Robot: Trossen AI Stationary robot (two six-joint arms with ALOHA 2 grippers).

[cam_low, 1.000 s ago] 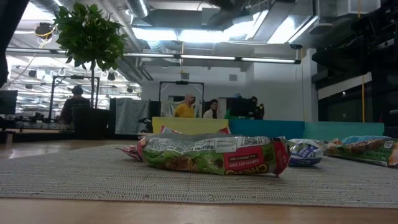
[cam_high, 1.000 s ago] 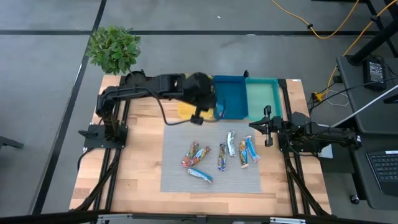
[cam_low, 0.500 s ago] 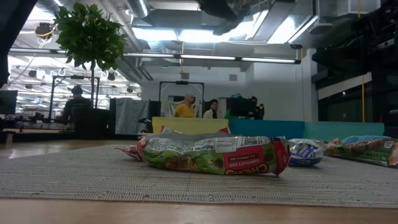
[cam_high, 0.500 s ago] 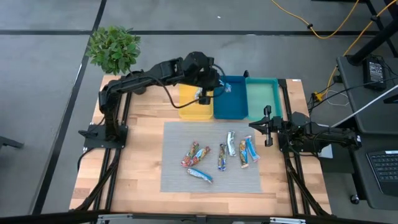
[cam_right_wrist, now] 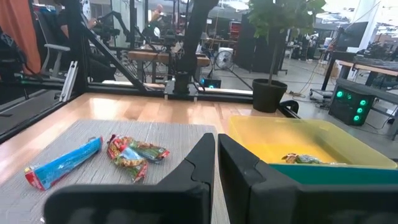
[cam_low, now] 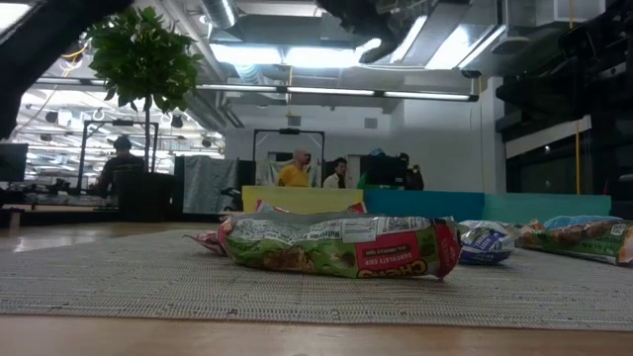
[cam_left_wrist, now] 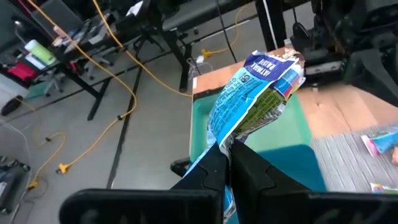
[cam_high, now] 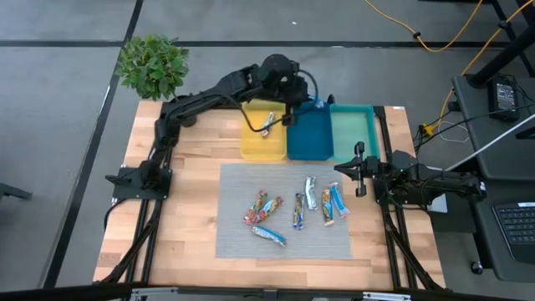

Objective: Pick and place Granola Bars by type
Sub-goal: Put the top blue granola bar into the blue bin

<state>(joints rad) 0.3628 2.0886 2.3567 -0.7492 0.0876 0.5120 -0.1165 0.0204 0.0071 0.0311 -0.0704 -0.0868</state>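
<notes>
My left gripper reaches over the far end of the blue tray, shut on a blue-white granola bar. A bar lies flat in the yellow tray. The teal tray stands to the right of the blue one. Several more bars lie on the grey mat; in the low view a green-and-red one lies nearest. My right gripper waits shut at the table's right side, above the wood. My left gripper pinches one end of the blue-white bar between its two fingers. The fingers slant downward toward the table's far right. The rest of the wrapper sticks out beyond the fingertips, crinkled, lifted clear above the trays.
A potted plant stands at the table's far left corner. The three trays sit side by side along the far edge. Bare wood shows left of the mat and along the near edge. People stand in the room behind the table.
My left gripper has swung from above the yellow tray toward the table's far right, ending over the blue tray's far end, with the blue-white bar still in its fingers. The bar in the yellow tray has come out from under the arm.
</notes>
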